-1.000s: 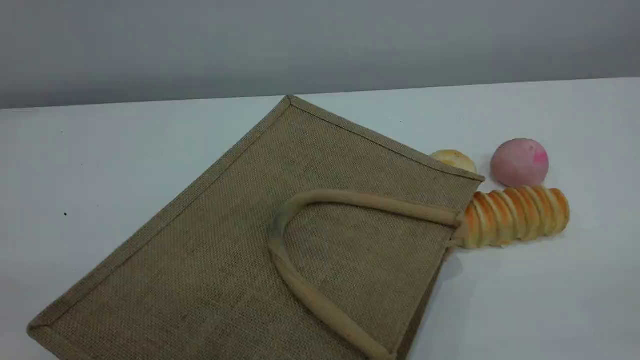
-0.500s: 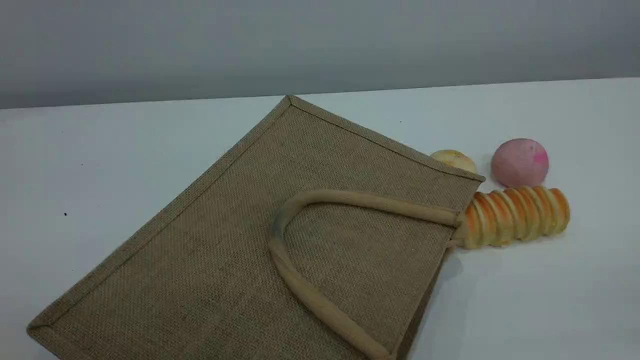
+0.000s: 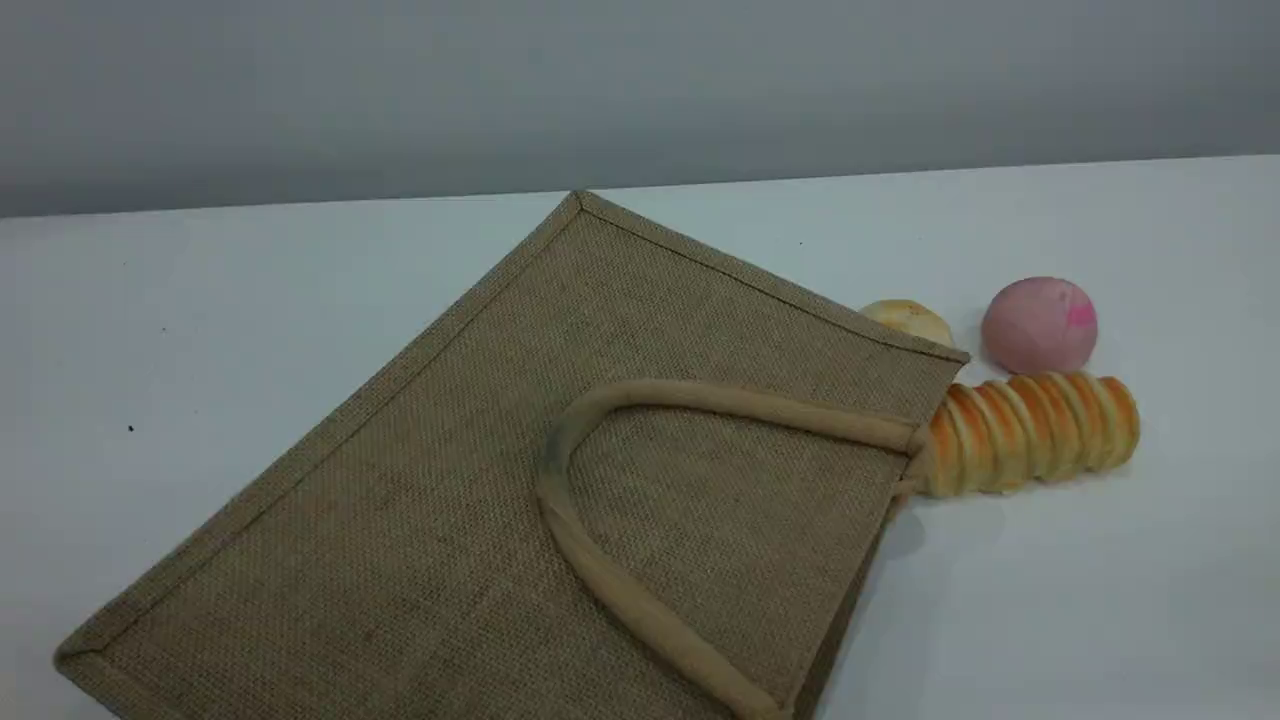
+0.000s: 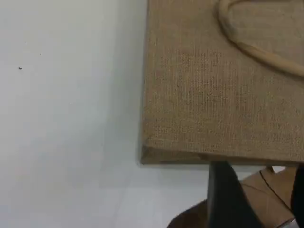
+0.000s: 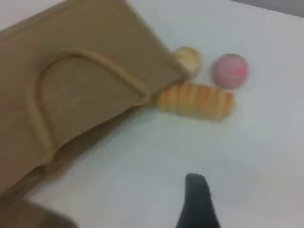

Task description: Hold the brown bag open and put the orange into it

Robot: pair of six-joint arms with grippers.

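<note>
Jute bag (image 3: pixel 480 500) looks stiffish, so we'd lift its padded handle (image 3: pixel 600 580); right tool (image 5: pixel 197 199) open, left tool (image 4: pixel 228 190) unclear.

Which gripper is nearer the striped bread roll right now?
Right. The right gripper hangs over bare table with the striped bread roll ahead of it. The left gripper sits at the brown bag's near left corner, the roll outside its view.
</note>
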